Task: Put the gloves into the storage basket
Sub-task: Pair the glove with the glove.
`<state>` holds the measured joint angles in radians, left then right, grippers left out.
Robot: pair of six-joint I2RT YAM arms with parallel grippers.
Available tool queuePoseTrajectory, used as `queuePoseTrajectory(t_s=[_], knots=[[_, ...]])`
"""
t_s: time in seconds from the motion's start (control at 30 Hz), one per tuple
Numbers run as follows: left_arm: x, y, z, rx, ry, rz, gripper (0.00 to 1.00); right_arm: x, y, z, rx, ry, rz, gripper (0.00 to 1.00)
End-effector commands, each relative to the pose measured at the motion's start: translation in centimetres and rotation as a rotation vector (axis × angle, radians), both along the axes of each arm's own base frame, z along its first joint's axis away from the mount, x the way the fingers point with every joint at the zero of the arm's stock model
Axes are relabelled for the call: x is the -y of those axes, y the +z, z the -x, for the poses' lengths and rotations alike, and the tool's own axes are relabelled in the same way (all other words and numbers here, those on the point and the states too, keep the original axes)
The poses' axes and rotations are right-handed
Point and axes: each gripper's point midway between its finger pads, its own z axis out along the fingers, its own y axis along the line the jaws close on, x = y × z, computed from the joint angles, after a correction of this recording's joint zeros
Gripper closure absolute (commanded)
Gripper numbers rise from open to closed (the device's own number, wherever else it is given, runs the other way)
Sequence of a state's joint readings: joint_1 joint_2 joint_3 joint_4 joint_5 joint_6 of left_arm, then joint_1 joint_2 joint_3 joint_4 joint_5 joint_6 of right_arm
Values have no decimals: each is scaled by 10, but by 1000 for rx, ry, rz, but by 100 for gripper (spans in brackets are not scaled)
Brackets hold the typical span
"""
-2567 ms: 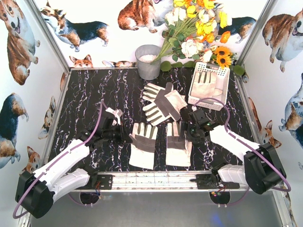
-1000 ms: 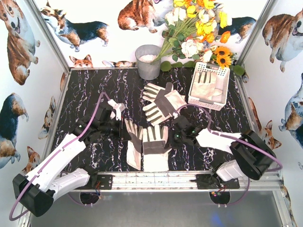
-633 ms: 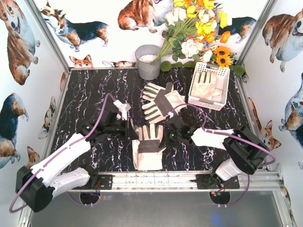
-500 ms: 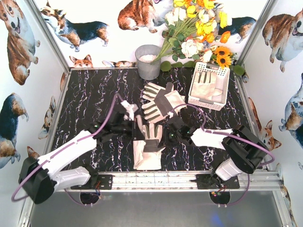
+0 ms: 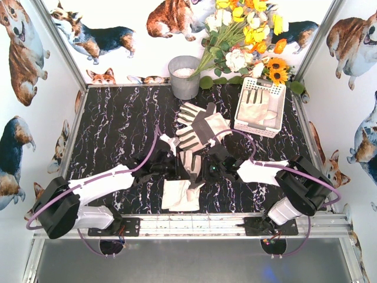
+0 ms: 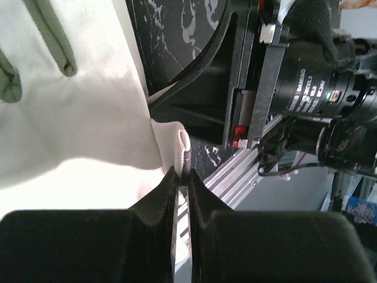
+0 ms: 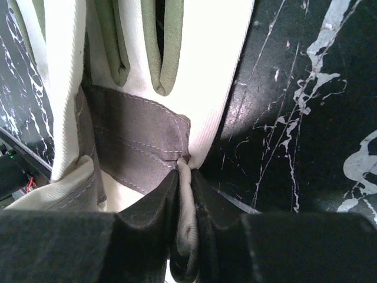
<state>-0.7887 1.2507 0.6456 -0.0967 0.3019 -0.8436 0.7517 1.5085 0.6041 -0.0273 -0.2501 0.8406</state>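
Seen from above, the arms cover much of the stacked gloves near the worktop's front edge; we cannot count the layers. The left gripper is pinched tight on a cream edge. The right gripper nips a fold, jaws barely apart. The storage basket sits at the back-right corner.

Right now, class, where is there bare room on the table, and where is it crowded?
Free: the table left of the metal bucket, to the left wall. Crowded: the centre, around the gloves, and by the storage basket.
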Motion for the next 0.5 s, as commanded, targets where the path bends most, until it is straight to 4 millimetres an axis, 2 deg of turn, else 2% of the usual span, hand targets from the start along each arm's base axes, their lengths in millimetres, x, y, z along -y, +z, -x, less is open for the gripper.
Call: queuePoseTrajectory(t_s=[0.0,0.07,0.17,0.3,0.47], knots=[[18,10,-15,36,80,85,100,-1,0,-5,35,-3,-2,81],[21,8,-16,29,101,101,100,-1,1,-5,39,-2,-2,77],[17,-2,-18,18,138,64,100,1,7,-5,51,-5,0,70],[9,-4,-19,26,161,37,85,11,15,-5,76,-16,30,57],[11,0,-18,28,164,67,75,32,22,0,105,-41,92,46]])
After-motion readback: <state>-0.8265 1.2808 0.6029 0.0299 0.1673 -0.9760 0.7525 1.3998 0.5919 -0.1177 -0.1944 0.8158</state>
